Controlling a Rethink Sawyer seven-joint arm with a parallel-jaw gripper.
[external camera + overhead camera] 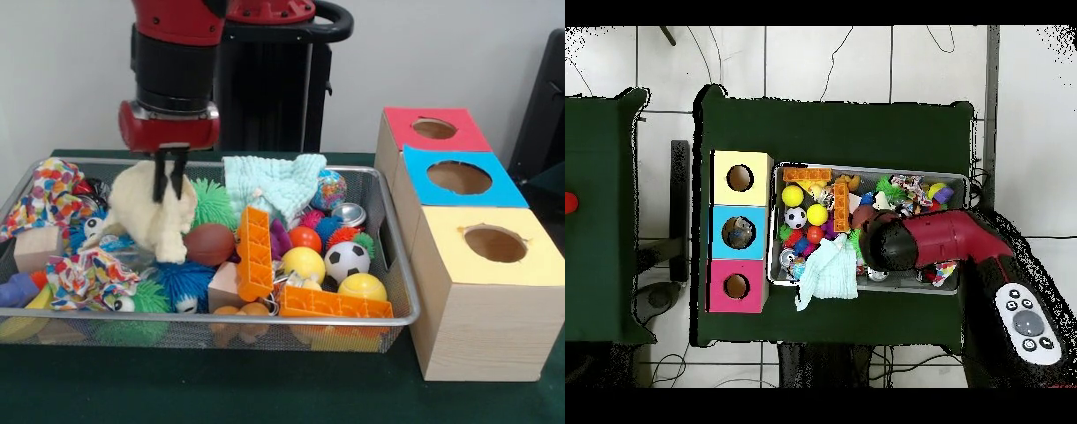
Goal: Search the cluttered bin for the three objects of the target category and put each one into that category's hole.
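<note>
The front view shows the gripper [170, 177] down in the left half of the cluttered bin [402, 291], its two dark fingers close together and pinching the top of a cream cloth. The overhead view hides all this: the red arm [940, 243] lies across the right half of the bin [865, 168] and covers both gripper and cream cloth.

The overhead view looks straight down the blue-topped box's hole [738, 233], where something greyish and crinkled lies inside (cannot tell what). In the front view that hole [459, 177] shows only a bare brown interior. A bluish see-through plastic piece can be picked out in the bin in the front view.

Around the cream cloth: a brown football [209, 244] touches its right side, a green spiky ball [212, 201] sits behind, a polka-dot cloth [48, 196] lies to the left. A pale knitted cloth [272, 183] lies at the back rim; from above it hangs over the bin's edge [829, 272]. An orange brick [254, 253] lies front to back mid-bin, a second orange brick [335, 306] lies flat along the front rim. Yellow ball [304, 263] and soccer ball [346, 261] sit between them.

The bin's long axis runs left to right in the front view; the red-topped box [433, 129], blue-topped and yellow-topped box [490, 291] line its right end.
</note>
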